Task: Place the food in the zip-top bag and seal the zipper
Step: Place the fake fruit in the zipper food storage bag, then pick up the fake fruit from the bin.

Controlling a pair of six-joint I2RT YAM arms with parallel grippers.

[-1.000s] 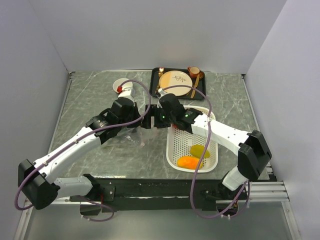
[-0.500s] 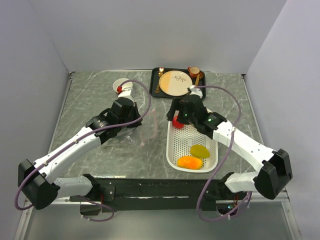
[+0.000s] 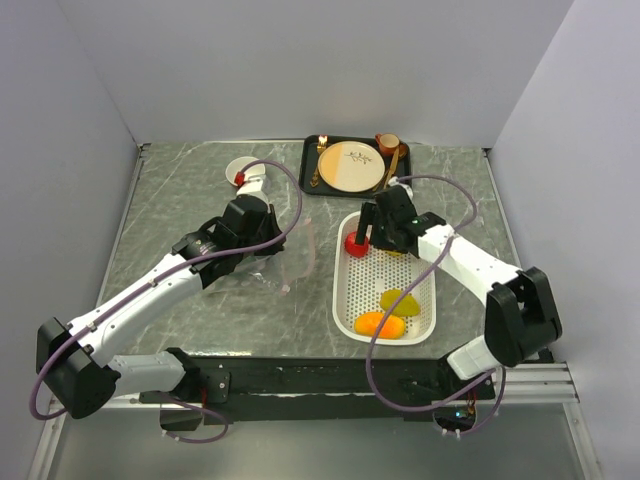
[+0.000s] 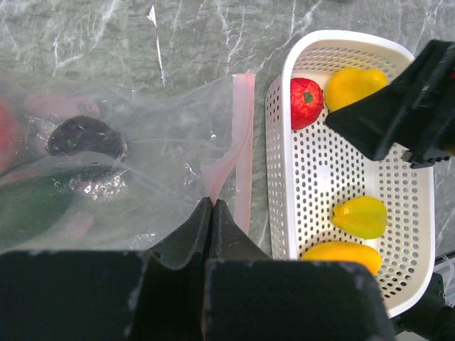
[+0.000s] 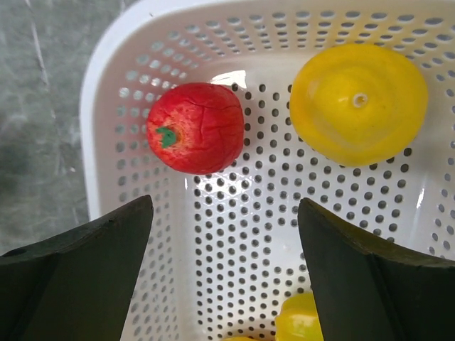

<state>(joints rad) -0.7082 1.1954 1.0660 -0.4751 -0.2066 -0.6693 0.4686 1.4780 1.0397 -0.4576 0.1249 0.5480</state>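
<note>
The left gripper is pinched shut on the pale pink zipper strip of the clear crinkly zip-top bag, which lies just beside the left rim of the white perforated plastic basket; the right gripper hangs open over the red round toy fruit in the basket's corner; bare floor separates it from the yellow toy piece.

right arm swung away from zip-top bag | jaws now over basket | red fruit just ahead
</note>
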